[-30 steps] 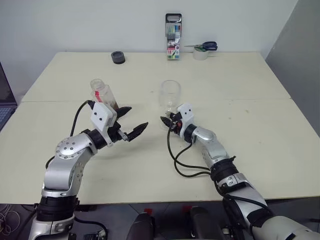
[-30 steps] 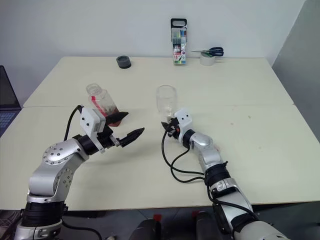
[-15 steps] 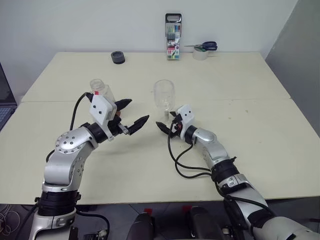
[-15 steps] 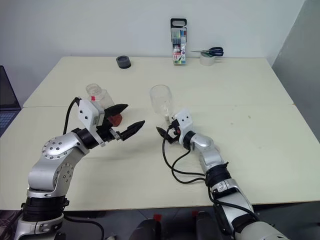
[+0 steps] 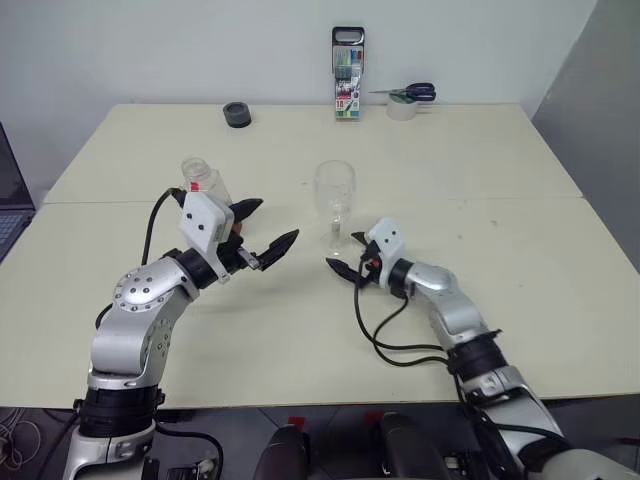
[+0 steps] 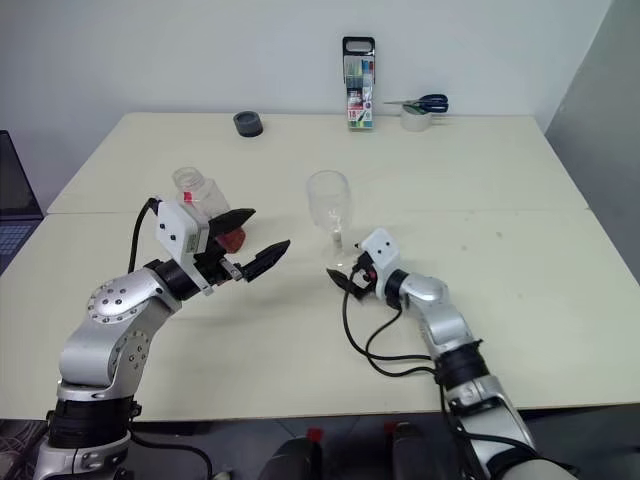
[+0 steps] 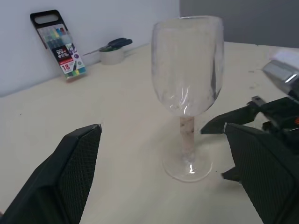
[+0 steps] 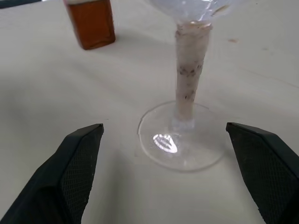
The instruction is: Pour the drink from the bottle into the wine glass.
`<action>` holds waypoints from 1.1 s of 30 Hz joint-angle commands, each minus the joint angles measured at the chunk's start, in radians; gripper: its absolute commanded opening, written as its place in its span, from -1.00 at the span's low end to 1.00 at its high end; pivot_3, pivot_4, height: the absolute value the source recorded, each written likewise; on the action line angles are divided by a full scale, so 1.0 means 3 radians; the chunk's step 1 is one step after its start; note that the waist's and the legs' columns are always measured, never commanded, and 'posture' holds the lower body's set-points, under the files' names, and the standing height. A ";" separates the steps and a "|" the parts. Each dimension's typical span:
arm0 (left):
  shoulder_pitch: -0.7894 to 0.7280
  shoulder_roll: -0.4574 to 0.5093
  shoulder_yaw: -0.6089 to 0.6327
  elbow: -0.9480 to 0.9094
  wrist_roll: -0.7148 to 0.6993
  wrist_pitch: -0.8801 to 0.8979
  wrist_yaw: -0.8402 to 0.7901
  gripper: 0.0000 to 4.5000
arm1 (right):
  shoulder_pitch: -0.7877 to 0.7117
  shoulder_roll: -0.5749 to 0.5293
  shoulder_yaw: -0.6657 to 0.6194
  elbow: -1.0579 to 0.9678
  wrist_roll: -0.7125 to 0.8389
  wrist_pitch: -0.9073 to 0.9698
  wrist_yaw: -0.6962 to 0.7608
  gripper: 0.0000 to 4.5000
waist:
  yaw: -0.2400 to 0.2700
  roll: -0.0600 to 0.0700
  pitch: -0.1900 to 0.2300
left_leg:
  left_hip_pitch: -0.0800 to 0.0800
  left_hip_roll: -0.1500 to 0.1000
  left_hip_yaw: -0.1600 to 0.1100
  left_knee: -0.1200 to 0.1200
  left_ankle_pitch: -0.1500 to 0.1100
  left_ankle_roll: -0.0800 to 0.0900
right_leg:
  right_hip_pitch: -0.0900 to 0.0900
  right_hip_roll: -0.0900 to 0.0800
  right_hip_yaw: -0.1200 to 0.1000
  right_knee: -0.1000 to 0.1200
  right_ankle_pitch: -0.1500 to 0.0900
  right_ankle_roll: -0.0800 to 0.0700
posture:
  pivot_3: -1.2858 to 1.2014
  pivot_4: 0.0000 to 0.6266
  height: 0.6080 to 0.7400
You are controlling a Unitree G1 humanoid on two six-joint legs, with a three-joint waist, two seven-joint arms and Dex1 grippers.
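Observation:
The wine glass [image 5: 335,200] stands upright near the table's middle, and its bowl looks empty. My right gripper [image 5: 345,255] is open just in front of its foot [image 8: 180,140], touching nothing. Its fingers [image 8: 79,158] sit to either side of the stem without contact. To the left, the bottle [image 5: 203,182] stands on the table with the amber drink [image 8: 91,23] low inside it. My left gripper [image 5: 277,222] hovers open in front of the bottle, pointing towards the glass [image 7: 187,70], and covers the bottle's lower part.
At the far edge of the table are a marker case [image 5: 347,75], a tape roll with scissors [image 5: 405,102] and a dark round object [image 5: 237,114]. A laptop edge [image 5: 8,215] shows at the far left. A black cable [image 5: 385,335] loops beside my right forearm.
My right gripper opened, let go of the glass stem and drew back towards me. The glass, tilted half a second ago, stands upright. The bottle stayed as it was.

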 commanded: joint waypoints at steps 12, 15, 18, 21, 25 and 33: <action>0.0489 -0.0261 0.0297 0.0488 0.0478 -0.0470 0.0755 1.00 | 0.0529 -0.0738 -0.0286 -0.2134 0.0865 0.1118 0.0333 0.99 | 0.0062 -0.0002 0.0000 | -0.0002 0.0001 -0.0002 0.0002 0.0000 0.0001 | 0.0007 0.0000 -0.0005 -0.0013 0.0000 0.0001 | 0.03 -0.52 1.00; 0.0343 -0.0260 0.0364 0.0709 0.0463 -0.0521 0.0795 1.00 | 0.0519 -0.0732 -0.0294 -0.2206 0.0910 0.1192 0.0247 0.99 | 0.0083 -0.0002 0.0000 | -0.0002 0.0000 -0.0002 0.0002 0.0000 0.0001 | 0.0007 0.0000 -0.0005 -0.0013 0.0000 0.0001 | 0.03 -0.52 1.00; 0.0172 -0.0229 0.0369 0.0931 0.0479 -0.0575 0.0760 1.00 | 0.0494 -0.0702 -0.0284 -0.2269 0.0956 0.1256 0.0175 0.99 | 0.0098 -0.0002 0.0000 | -0.0002 -0.0001 -0.0001 0.0003 0.0000 0.0001 | 0.0008 -0.0001 -0.0005 -0.0014 0.0000 0.0001 | 0.03 -0.52 1.00; 0.0020 -0.0197 0.0365 0.1137 0.0496 -0.0641 0.0722 1.00 | 0.0461 -0.0675 -0.0278 -0.2333 0.1042 0.1322 0.0133 0.99 | 0.0101 -0.0002 0.0000 | -0.0003 -0.0001 -0.0001 0.0003 0.0000 0.0000 | 0.0008 -0.0001 -0.0006 -0.0015 0.0000 0.0000 | 0.03 -0.52 1.00; -0.0121 -0.0162 0.0357 0.1345 0.0500 -0.0708 0.0652 1.00 | 0.0443 -0.0679 -0.0262 -0.2368 0.1084 0.1361 0.0093 0.99 | 0.0101 -0.0002 -0.0001 | -0.0003 0.0000 -0.0002 0.0003 0.0000 0.0000 | 0.0007 0.0000 -0.0007 -0.0016 0.0000 0.0001 | 0.03 -0.52 1.00; -0.0423 -0.0086 0.0338 0.1749 0.0553 -0.0847 0.0574 1.00 | 0.0436 -0.0672 -0.0213 -0.2419 0.1126 0.1388 0.0013 0.99 | 0.0106 -0.0002 -0.0001 | -0.0003 -0.0001 -0.0002 0.0003 0.0000 0.0000 | 0.0007 0.0000 -0.0008 -0.0016 0.0000 0.0001 | 0.03 -0.52 1.00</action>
